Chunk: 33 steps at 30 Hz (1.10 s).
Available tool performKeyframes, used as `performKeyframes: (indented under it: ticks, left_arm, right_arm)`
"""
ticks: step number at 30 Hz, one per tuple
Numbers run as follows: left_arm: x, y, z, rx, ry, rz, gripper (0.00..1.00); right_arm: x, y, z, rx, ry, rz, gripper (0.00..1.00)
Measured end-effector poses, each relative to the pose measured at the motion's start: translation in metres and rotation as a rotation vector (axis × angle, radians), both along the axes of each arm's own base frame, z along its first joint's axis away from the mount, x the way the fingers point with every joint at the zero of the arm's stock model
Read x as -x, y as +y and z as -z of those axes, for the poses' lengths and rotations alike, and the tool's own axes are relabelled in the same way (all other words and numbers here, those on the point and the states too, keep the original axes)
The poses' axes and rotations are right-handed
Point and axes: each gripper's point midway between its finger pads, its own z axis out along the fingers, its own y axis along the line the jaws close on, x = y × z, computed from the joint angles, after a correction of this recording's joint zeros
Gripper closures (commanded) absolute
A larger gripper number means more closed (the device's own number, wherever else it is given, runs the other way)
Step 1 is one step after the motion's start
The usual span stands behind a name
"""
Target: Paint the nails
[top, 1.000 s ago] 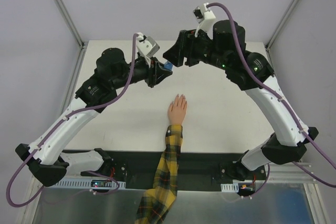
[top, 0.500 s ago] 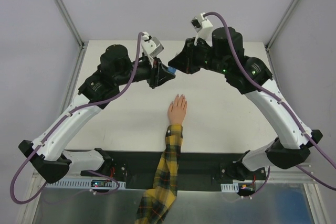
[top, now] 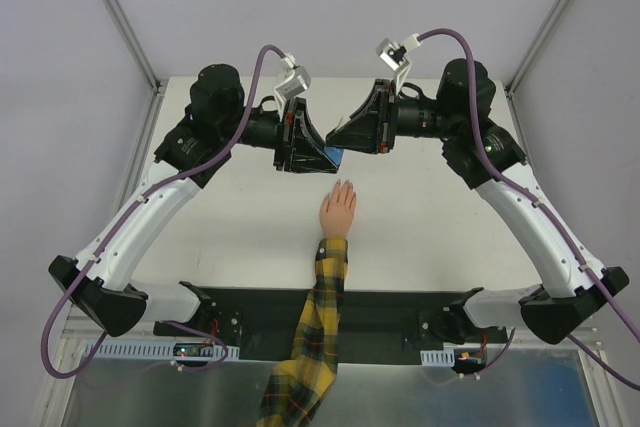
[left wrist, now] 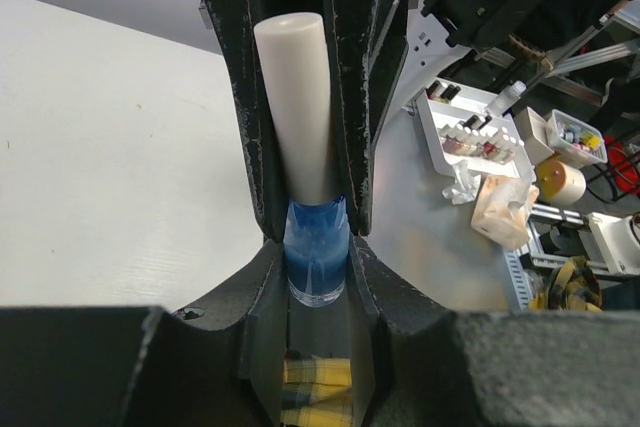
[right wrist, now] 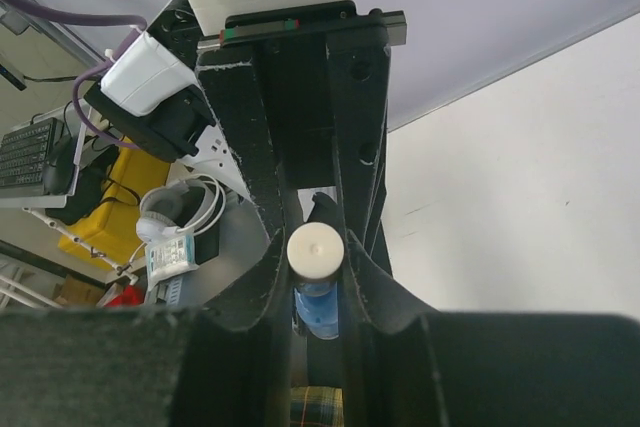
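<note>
Bottle (top: pixel 333 155), small, blue, was held in the air between the two arms, above the white table (top: pixel 230 217) and just beyond the fingertips of the peach-coloured hand (top: pixel 338 213).

Left gripper (left wrist: pixel 316 257): clenched on the bottle's blue body, one jaw pressed to each side. Glass was clear at the base, with blue liquid showing through the wall above it.

Right gripper (right wrist: pixel 316 257): closed around the long white cap (left wrist: pixel 300 107), jaws against both sides of it. From the right wrist camera the cap was seen end-on as a pale disc, with the blue body directly behind it. The cap sat on the bottle's neck; whether it was loose or tight could not be told.

Both grippers met nose to nose over the middle of the table, bottle and cap in line between them.

Hand lay flat, palm down, fingers pointing away from the arm bases. Yellow-black plaid sleeve (top: pixel 325 287) ran back off the near edge of the table. The nails (top: pixel 344 187) were at the fingertips, near the bottle as seen from above and apart from it; their colour was too small to make out. Plaid cloth showed past the bottle in both wrist views.

Off the table, in the left wrist view: a white tray (left wrist: pixel 470 132) holding a row of small bottles.
</note>
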Motion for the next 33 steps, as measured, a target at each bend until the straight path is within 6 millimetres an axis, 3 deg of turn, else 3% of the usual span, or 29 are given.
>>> performKeyframes:
  ticks: [11,22,29,33]
  left_arm:
    - [-0.004,-0.001,-0.005,0.017,-0.031,-0.017,1.00]
    - [-0.010,0.001,-0.009,0.027,-0.073,-0.067,1.00]
    - [-0.010,0.001,-0.011,0.032,-0.085,-0.068,1.00]
    - [-0.009,0.002,-0.013,0.037,-0.096,-0.074,1.00]
  right_arm:
    - [-0.003,-0.006,-0.003,0.050,-0.024,0.065,0.87]
    - [-0.009,-0.007,-0.003,0.126,-0.073,0.137,0.56]
    - [-0.017,-0.011,0.003,0.163,-0.066,0.191,0.28]
    - [-0.019,-0.012,0.006,0.173,-0.066,0.202,0.18]
